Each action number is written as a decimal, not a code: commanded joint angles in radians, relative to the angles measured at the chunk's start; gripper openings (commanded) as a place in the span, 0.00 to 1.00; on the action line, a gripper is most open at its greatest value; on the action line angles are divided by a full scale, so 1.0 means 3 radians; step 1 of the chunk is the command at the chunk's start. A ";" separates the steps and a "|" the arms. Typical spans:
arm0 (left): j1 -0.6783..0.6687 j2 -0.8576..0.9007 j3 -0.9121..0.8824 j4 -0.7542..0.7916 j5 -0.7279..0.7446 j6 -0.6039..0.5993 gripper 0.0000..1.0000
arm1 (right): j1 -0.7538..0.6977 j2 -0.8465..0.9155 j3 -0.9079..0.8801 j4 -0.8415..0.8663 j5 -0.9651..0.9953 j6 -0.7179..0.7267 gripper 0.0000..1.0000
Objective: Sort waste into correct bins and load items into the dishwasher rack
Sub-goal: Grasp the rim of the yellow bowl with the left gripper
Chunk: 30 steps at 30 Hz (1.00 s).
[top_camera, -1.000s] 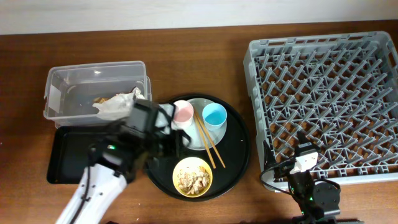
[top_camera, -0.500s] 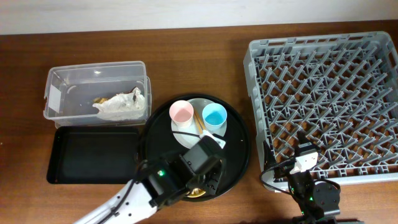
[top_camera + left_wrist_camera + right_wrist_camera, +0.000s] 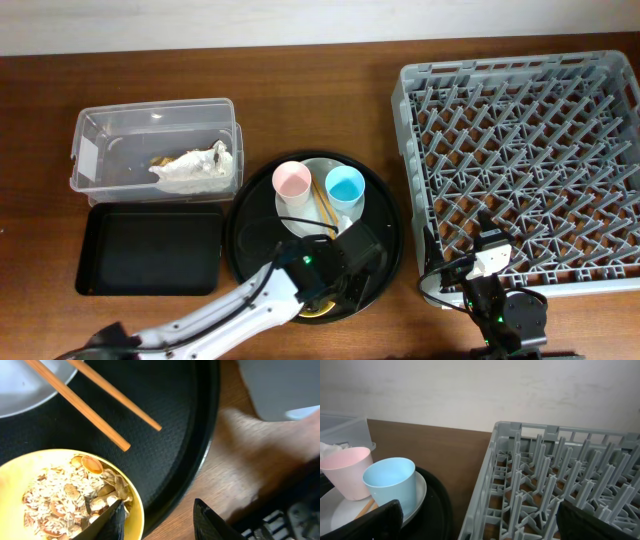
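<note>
Two pincers are in view, and only the left pincer [image 3: 157, 510] is at work. It hangs released over the yellow bowl [image 3: 30, 485], which sits at the lower centre of the overhead frame on the near side of the round black tray [image 3: 175, 435]. In the left wrist view its jaws straddle the bowl's right-hand rim. One finger is over the food scraps [image 3: 60, 492] heaped inside, and the other is outside, above the tray's edge and the counter [image 3: 250, 455]. Nothing is grasped yet. The right pincer [image 3: 477, 512] is spread wide and idle at the lower edge of the rack [image 3: 520, 150].

Most of the risk lies in that rim grip. The bowl is full, and a pinch on one thin wall would probably let it swing and tip once lifted. Scraps could then scatter over the tray or counter before reaching the bins at the left of the frame, the clear tub [image 3: 110, 130] and the shallow black tray [image 3: 150, 250]. The inner finger could also plough into the heap and push bits over the lip. The chopsticks [image 3: 95, 405] end just beside the bowl, their upper lengths lying on the plate [image 3: 20, 385]. A sideways nudge might roll them against the pink cup [image 3: 291, 181] or blue cup [image 3: 345, 185].
</note>
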 commanded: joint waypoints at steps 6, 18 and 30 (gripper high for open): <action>-0.0015 0.0086 0.0014 -0.0092 -0.0346 -0.0031 0.44 | 0.0019 -0.0019 -0.0024 -0.0006 0.0005 0.0020 0.99; -0.0014 0.0301 0.0009 -0.0050 -0.0393 -0.0163 0.44 | 0.0020 -0.0019 -0.0024 -0.0006 0.0005 0.0020 0.99; -0.0011 0.0553 0.0009 0.0047 -0.0422 -0.0182 0.44 | 0.0020 -0.0019 -0.0024 -0.0005 0.0005 0.0020 0.99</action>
